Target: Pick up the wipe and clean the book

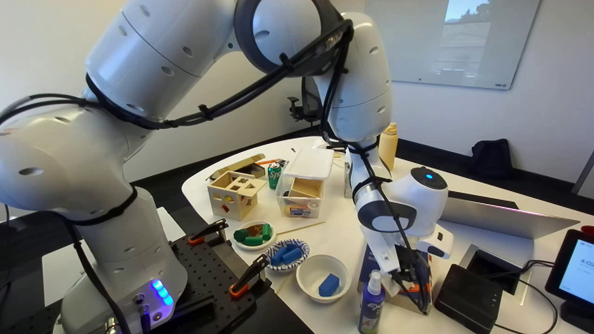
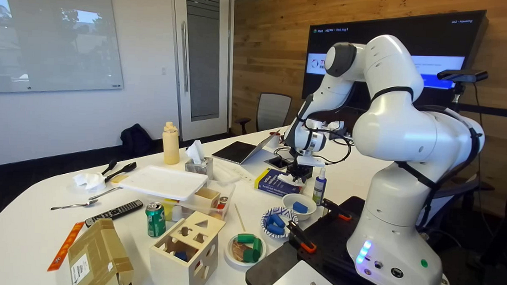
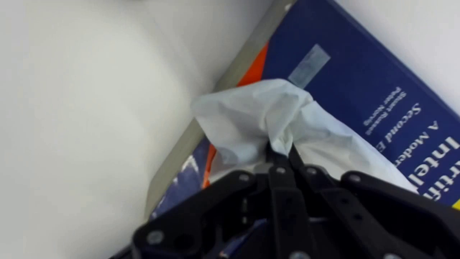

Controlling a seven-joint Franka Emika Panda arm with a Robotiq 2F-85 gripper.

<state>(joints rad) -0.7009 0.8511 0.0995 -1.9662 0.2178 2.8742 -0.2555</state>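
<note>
Hand (image 3: 284,154): at six o'clock in the wrist view; fingers (image 3: 285,201) clenched together on a gathered fold of the wipe (image 3: 248,115).
Wipe: white and crumpled, over the cover of the book (image 3: 345,86); one corner reaches toward ten o'clock from the fingertips, past the page edge, and a longer tail runs between three and four o'clock.
Book: lies flat on the white tabletop (image 2: 26,240); cover mostly dark blue, with an orange strip partly hidden by the wipe; author names toward two o'clock from the fingertips, title lettering toward three.
Spray bottle (image 2: 319,189): upright, near the book, at three o'clock from it in an exterior view.
White bowl (image 2: 291,200): same view, between four and five o'clock from the book, holding one blue block (image 2: 300,207).
Patterned bowl (image 2: 276,211): six o'clock, with blue blocks (image 2: 277,220) inside.
Plate (image 2: 238,262): seven o'clock, carrying green blocks (image 2: 251,255).
Tissue box (image 2: 200,168): nine o'clock, a tissue (image 2: 195,152) standing up from its top.
Laptop (image 2: 236,152): ten o'clock, unfolded.
</note>
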